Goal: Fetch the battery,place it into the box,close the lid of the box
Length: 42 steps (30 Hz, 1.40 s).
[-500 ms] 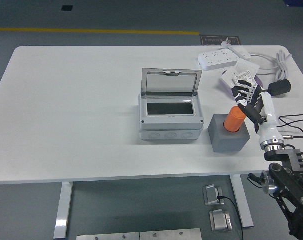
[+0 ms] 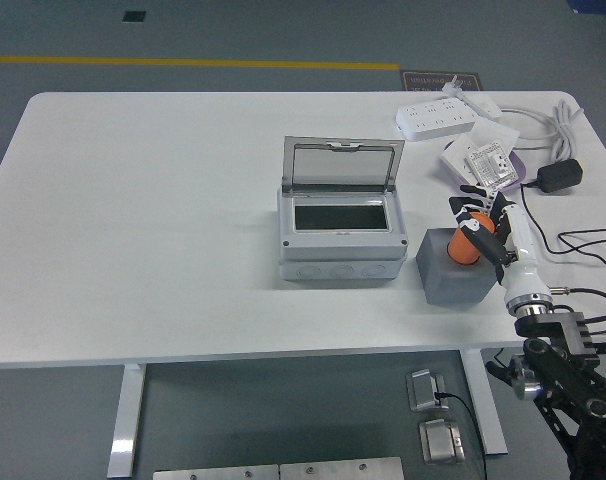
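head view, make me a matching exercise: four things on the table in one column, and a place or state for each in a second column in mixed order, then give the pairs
Things:
1. orange battery
2. grey box
3. white power strip
4. grey block

Places or states:
A. at the far right of the table, cable trailing off right
B. lid standing open, nothing seen inside
C. gripped by the right hand
D. right of the box, with the battery standing in its top

Pairs: 1-C, 2-B, 3-A, 4-D
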### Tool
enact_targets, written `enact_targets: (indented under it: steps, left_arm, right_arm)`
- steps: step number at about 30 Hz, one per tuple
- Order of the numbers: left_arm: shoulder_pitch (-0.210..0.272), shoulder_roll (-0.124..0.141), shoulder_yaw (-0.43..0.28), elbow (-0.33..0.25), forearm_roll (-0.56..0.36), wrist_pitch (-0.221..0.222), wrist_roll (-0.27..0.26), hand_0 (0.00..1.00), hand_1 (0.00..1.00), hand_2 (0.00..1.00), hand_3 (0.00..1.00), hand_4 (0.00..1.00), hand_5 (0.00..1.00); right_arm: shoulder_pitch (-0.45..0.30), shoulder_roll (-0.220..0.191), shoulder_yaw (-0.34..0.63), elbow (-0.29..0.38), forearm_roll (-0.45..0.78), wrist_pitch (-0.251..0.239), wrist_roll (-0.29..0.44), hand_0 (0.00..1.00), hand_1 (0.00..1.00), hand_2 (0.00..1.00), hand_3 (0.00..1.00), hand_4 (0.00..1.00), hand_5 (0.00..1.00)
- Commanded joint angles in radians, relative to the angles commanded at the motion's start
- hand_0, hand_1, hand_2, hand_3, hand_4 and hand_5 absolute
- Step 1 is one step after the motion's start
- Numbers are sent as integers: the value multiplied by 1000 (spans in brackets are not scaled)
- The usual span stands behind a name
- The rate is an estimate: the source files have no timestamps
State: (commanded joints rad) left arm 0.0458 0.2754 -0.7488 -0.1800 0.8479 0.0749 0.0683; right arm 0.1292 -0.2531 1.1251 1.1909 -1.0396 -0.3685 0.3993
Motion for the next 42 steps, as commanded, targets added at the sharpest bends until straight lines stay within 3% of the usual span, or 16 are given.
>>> enact_targets:
  steps: [16, 17, 22, 23, 34, 35, 42]
  left_arm:
    - [-2, -1, -7, 0, 10, -1, 3, 435, 565, 519, 480, 196, 2]
    - [-2, -1, -7, 0, 10, -2, 2, 435, 565, 519, 480, 199, 2]
    - [-5, -1, -7, 0, 8, -2, 1, 435, 565, 519, 480, 199, 2]
    - [-6, -1, -7, 0, 7, -2, 1, 435, 565, 520, 481, 201, 2]
    - [-8, 0, -16, 0, 12, 0, 1, 435, 565, 520, 481, 201, 2]
    - [-8, 0, -17, 0, 12, 1, 1, 436, 565, 521, 482, 203, 2]
    - [-11, 2, -20, 0, 9, 4, -2, 435, 566, 521, 482, 206, 2]
  right_arm:
    - [2, 1, -23, -6, 10, -16, 6, 526, 561, 557, 617, 771, 389]
    - [2, 1, -25, -8, 10, -17, 6, 428, 483, 495, 574, 706, 310]
    - [1, 1, -33, -17, 10, -17, 1, 428, 483, 495, 574, 706, 310]
    - [1, 0, -36, -18, 8, -16, 0, 398, 430, 444, 499, 589, 225]
    - [3, -2, -49, -25, -1, -15, -9, 394, 413, 432, 476, 587, 198]
    - [3, -2, -50, -26, -2, -15, -9, 421, 417, 432, 482, 583, 153]
    - [5, -2, -64, -32, -5, -18, -14, 415, 418, 425, 480, 558, 175]
